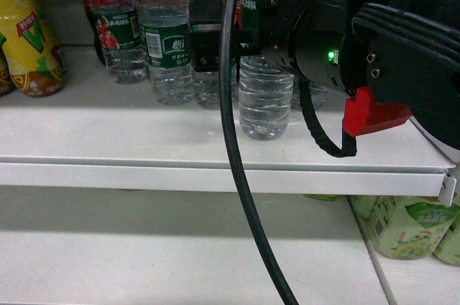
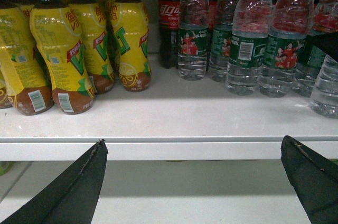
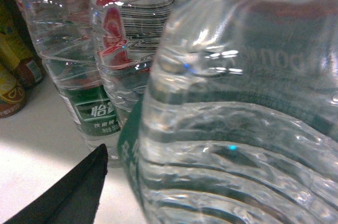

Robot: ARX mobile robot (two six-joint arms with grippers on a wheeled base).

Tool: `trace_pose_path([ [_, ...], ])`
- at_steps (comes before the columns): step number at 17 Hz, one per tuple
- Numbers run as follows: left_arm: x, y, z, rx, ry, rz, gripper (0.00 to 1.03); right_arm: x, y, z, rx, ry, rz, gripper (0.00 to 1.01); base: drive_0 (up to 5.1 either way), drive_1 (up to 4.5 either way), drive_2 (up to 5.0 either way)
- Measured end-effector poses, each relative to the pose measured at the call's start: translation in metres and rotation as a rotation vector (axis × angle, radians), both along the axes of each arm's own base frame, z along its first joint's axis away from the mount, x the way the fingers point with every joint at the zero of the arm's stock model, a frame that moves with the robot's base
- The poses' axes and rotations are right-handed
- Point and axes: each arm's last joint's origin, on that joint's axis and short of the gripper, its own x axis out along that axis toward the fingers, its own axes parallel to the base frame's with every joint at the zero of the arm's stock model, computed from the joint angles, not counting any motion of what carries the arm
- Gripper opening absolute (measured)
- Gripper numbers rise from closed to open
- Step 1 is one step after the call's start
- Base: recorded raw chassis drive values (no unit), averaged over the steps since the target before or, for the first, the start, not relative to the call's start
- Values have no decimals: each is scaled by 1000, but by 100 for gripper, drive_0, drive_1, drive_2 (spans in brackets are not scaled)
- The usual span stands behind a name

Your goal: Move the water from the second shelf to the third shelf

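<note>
The right wrist view shows the water bottle [image 3: 237, 118] filling the frame beside one black fingertip [image 3: 79, 192]; the head view also shows it held in the right gripper [image 1: 215, 39]. Further off, the left gripper [image 2: 195, 182] hangs wide open below the shelf [image 2: 169, 123] of lemon tea bottles [image 2: 58, 49].

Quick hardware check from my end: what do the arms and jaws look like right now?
The right arm is black, with a rounded wrist housing, a lit green LED, a red plastic piece underneath, and a thick black cable hanging across the head view. The left gripper shows two matte black, pointed, wedge-shaped tips.
</note>
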Motion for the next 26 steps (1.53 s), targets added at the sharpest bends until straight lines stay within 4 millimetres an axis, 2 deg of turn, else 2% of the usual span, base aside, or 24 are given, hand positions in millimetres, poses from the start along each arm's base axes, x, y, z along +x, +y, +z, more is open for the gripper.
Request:
trace_pose_path([
  [5,0,0,0,0,0,0,98,1,-1,0,-1,-5,-37,53,0,0,0],
  [7,0,0,0,0,0,0,98,0,1,1,2,-11,-37,45,0,0,0],
  [11,0,0,0,0,0,0,98,-16,-6,0,4,-9,-17,43,0,0,0],
  [15,0,0,0,0,0,0,98,-56,-28,5,-6,27,4,43,0,0,0],
  [19,0,0,0,0,0,0,98,-104,-79,9,-5,57,-50,42,0,0,0],
  [23,0,0,0,0,0,0,98,-145,-128,32,34,8,-116,42,0,0,0],
  [26,0,0,0,0,0,0,98,-170,-152,49,68,-34,-171,42,0,0,0],
])
